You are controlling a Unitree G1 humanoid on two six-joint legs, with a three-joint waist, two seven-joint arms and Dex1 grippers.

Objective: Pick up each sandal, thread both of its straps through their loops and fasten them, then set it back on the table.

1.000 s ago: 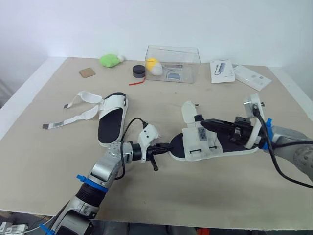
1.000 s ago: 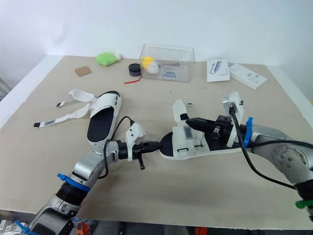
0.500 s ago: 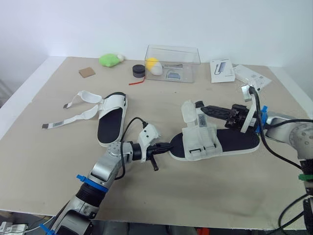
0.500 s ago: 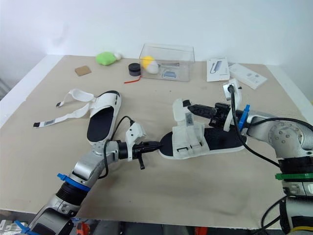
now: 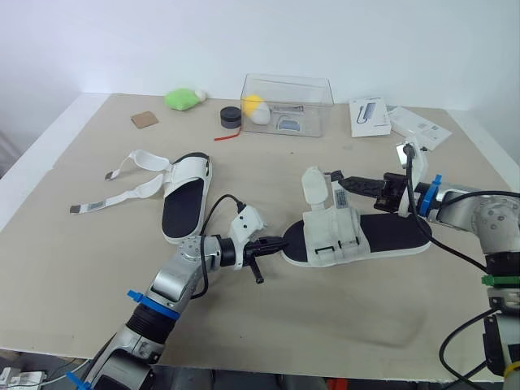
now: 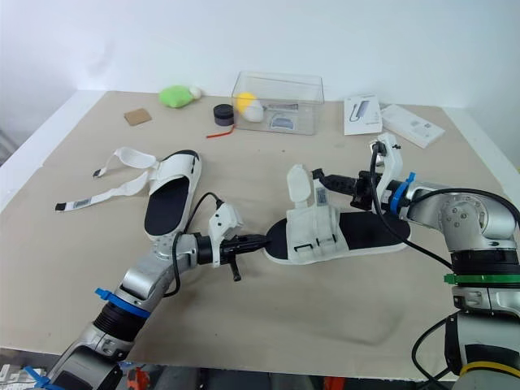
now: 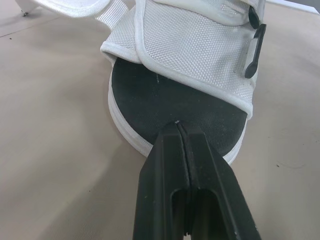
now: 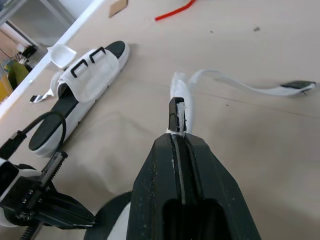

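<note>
**Left eye view to wrists: threading in hand, fastening yet to come**

Left eye view: the near sandal point(image 5: 382, 237) is lying flat on the table point(image 5: 325, 325) in front of the robot. Its long axis is running across the table, with the toe pointing to the robot's left and the heel to its right. The right gripper point(image 5: 341, 181) is reaching in over the footbed and pinching the end of one strap point(image 5: 338, 199), holding it up above the white upper. A white flap point(image 5: 313, 183) is standing upright just beside it. The left gripper point(image 5: 281, 242) is sitting with its tips at the toe. The second sandal point(image 5: 185, 203) is lying well apart to the left, its long axis running away from the robot and its loose straps point(image 5: 130, 193) trailing leftward, unfastened.

Left wrist view: the two black fingers are pressing together with nothing between them. Whether the tips are touching the toe rim or hanging just over it cannot be told. A black loop point(image 7: 253, 50) is showing on the upper.

Right wrist view: the fingers are closing on a sliver of white strap at their tips.

Judging from this, the robot is working on threading the first sandal's strap. The next move is probably calling for steering that strap end into its loop while the left gripper is steadying the toe.
</note>
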